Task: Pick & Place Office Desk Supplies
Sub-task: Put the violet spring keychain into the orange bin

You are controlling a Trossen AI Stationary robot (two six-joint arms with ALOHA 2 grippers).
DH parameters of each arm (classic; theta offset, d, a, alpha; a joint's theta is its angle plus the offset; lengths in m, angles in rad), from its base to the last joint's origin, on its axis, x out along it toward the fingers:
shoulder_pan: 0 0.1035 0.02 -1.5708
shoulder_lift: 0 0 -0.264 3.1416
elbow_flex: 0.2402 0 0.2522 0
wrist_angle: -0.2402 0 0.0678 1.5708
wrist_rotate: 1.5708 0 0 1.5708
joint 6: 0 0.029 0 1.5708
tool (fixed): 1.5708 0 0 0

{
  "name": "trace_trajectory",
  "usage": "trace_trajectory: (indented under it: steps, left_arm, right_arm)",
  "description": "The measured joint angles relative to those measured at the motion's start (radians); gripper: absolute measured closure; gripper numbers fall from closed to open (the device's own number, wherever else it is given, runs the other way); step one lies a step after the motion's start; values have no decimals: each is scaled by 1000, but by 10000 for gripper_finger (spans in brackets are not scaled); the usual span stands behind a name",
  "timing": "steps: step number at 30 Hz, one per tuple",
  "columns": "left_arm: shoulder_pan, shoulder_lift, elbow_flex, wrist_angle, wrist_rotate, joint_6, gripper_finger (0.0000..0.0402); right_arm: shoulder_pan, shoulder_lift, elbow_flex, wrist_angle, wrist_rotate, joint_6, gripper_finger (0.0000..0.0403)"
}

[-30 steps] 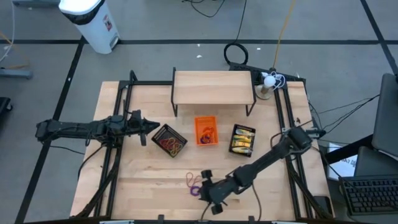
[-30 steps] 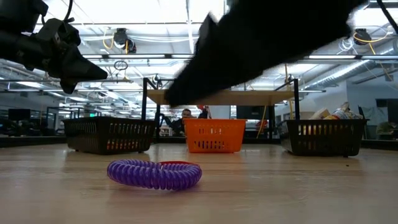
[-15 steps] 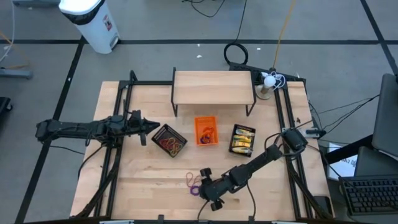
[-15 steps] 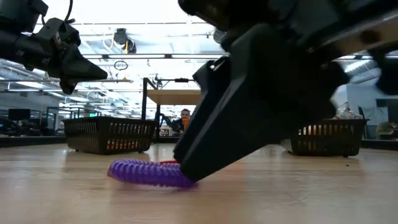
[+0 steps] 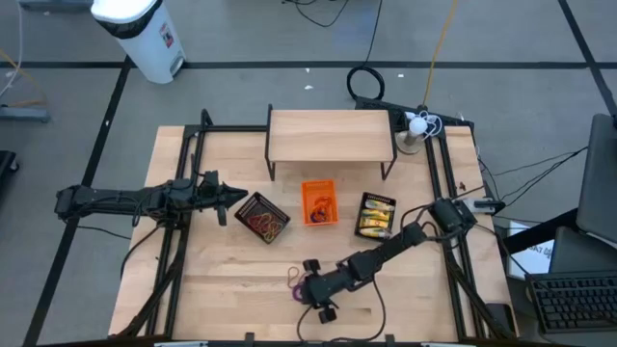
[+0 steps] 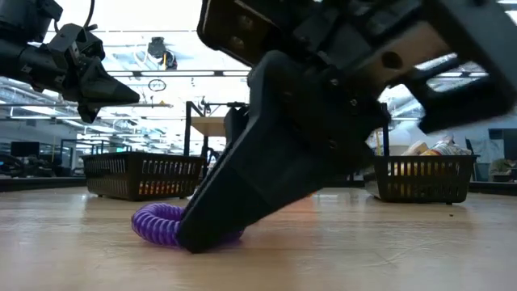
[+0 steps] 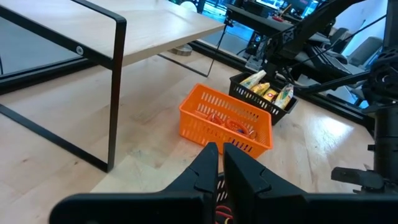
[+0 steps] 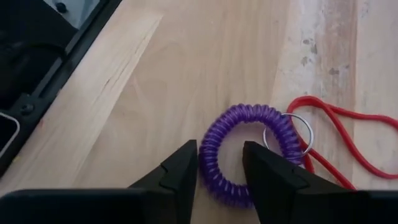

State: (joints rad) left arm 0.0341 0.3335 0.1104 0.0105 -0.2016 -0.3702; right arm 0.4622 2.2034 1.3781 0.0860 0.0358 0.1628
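— Where was the purple coil ring (image 8: 249, 154)?
— Near the bench's (image 5: 222, 280) front edge, beside a red band (image 8: 339, 140). The right gripper (image 8: 219, 167) straddled its rim, fingers parted, not clamped.
— The left gripper (image 7: 219, 163)?
— Pinched closed, empty, over the left side.

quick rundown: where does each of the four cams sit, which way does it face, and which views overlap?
High: overhead, straight down on the table; both arms show.
Low: table height, level across; right gripper looms at the purple coil ring, left gripper hangs above.
Left wrist: past its shut fingers toward the orange basket.
Right wrist: down between its parted fingers onto the coil ring, red band beside it.
Shared: the coil ring appears in high, low and right wrist.
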Motion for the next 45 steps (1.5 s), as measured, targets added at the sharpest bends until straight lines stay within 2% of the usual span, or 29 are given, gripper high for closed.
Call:
trace_trajectory:
  steps: [2, 6, 8, 13, 16, 22, 30, 36, 45]
  left_arm:
    - [0, 0, 0, 0, 0, 1, 378]
    - [0, 0, 0, 0, 0, 1, 378]
    - [0, 0, 0, 0, -1, 0, 378]
    - [0, 0, 0, 1, -6, 0, 378]
    - [0, 0, 0, 0, -6, 0, 378]
    - [0, 0, 1, 10, -27, 18, 378]
    - [0, 0, 2, 25, -28, 43, 378]
    - [0, 0, 2, 24, -28, 44, 378]
    - [0, 0, 2, 24, -69, 79, 378]
  right_arm:
    - [-11, 1, -1, -33, -15, 22, 298]
    - [-26, 3, -2, -102, -34, 38, 368]
    - [-31, 4, -2, -113, -66, 33, 387]
    - [-32, -50, -3, -120, -68, -4, 390]
    - [-27, -136, -14, -164, -63, -47, 396]
    - [-29, -345, -6, -127, -10, -116, 400]
    - [-61, -605, -85, -97, -7, -237, 402]
    - [-124, -849, -293, 86, -15, -275, 402]
    - [-272, -1250, -741, 374, -10, -204, 402]
